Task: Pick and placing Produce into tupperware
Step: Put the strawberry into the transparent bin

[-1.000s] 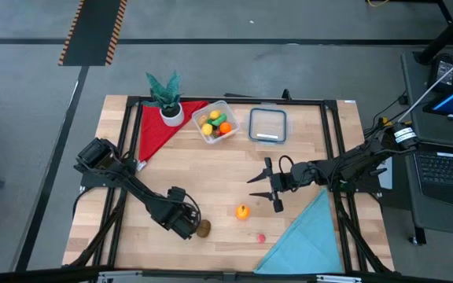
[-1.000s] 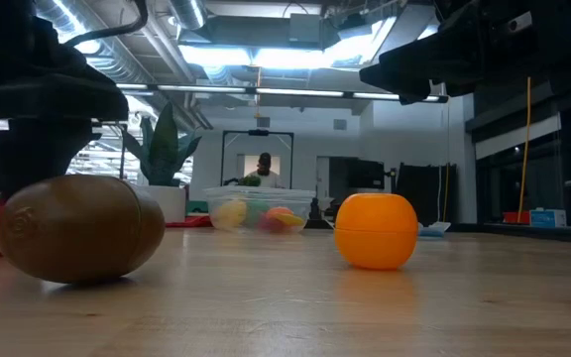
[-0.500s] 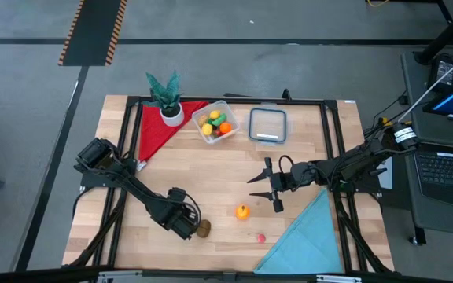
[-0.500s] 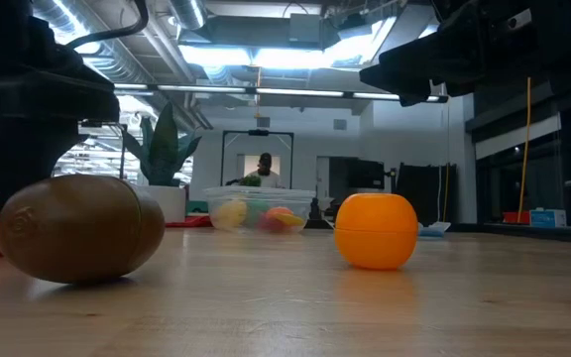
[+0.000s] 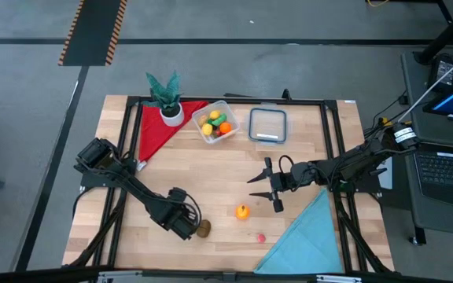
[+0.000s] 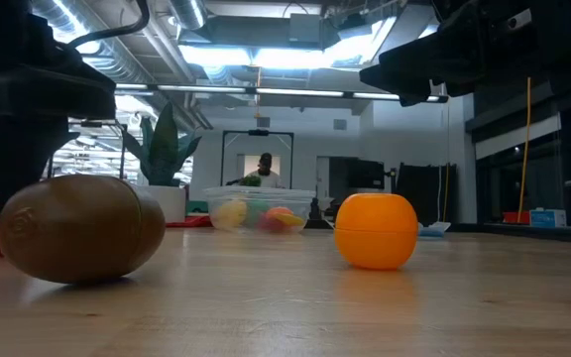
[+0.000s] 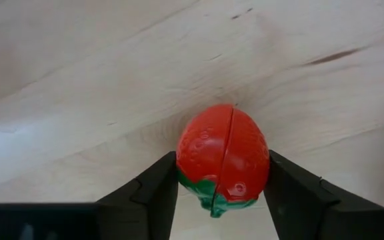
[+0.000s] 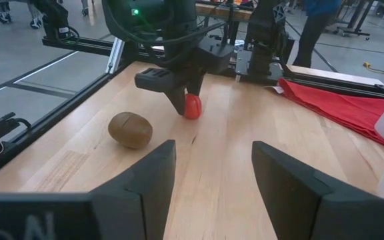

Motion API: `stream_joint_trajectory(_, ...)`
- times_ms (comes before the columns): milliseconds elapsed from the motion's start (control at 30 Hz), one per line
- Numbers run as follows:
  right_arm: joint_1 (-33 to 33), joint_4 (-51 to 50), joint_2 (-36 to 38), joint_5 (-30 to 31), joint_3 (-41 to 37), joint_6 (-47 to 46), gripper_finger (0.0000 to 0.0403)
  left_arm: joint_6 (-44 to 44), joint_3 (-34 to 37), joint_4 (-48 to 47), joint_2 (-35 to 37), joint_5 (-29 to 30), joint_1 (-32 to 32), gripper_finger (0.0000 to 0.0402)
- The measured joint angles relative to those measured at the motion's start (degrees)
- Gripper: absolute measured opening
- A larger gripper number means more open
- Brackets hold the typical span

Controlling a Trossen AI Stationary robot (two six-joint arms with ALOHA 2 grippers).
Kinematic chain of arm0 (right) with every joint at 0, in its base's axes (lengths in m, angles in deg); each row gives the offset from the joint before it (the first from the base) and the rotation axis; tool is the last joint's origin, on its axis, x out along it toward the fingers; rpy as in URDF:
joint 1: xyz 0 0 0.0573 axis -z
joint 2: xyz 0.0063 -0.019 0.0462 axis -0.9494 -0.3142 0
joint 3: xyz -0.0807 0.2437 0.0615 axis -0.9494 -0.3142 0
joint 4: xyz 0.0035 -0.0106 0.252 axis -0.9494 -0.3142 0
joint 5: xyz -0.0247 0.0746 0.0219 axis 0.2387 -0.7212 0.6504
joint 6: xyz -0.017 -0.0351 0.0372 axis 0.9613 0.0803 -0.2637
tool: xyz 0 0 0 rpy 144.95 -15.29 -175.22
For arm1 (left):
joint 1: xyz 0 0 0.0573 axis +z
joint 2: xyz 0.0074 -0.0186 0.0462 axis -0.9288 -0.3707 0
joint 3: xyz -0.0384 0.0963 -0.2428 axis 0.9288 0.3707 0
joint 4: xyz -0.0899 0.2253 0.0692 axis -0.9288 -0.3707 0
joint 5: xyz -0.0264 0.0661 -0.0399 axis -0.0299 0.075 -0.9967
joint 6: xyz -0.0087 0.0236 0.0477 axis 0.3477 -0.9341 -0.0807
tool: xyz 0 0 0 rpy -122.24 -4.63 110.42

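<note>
**Left fingers closed on a red toy strawberry at the near edge of the surface**

Nearest the front edge of the wooden surface (image 5: pixel 211 169), the left gripper (image 5: pixel 185 226) is down low with its fingers (image 7: pixel 155 190) pressed against both sides of a red toy strawberry (image 7: pixel 223 159), which seems to touch the wood. Just beside it lies a brown egg-shaped fruit (image 5: pixel 204 229). A little to the right sit an orange toy fruit (image 5: pixel 242 211) and a small pink piece (image 5: pixel 261 237), close to a light blue cloth (image 5: pixel 305 232). Mid-surface, the right gripper (image 5: pixel 270 187) hangs above the wood with fingers (image 8: pixel 142 183) spread wide, holding nothing. At the far edge, the tupperware (image 5: pixel 216 121) holds yellow, orange, green and red produce, between a red cloth (image 5: pixel 157 130) with a potted plant (image 5: pixel 166 98) and a clear lid (image 5: pixel 267 125).
</note>
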Motion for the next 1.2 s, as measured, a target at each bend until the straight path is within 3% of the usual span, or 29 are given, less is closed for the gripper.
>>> stream_joint_trajectory(333, 0.0, 0.0, 0.0, 0.0, 0.0, 0.2, 0.0200, -8.4, 0.0, 0.2, 1.2, -1.8, 0.0, 0.0182)
stream_joint_trajectory(467, 0.0, 0.0, 0.0, 0.0, 0.0, 0.5, 0.0200, -11.1, 0.0, 0.1, 3.7, 0.7, -0.8, 0.0182)
stream_joint_trajectory(933, 0.0, 3.4, 0.0, 0.0, 0.0, 1.8, 0.0200, -17.1, 0.0, -0.3, 13.2, 37.6, -10.7, 0.0177)
stream_joint_trajectory(1200, 0.0, 8.4, 0.0, 0.0, 0.0, 3.3, 0.0200, -20.3, 0.0, -1.0, 13.2, 51.5, -13.9, 0.0176)
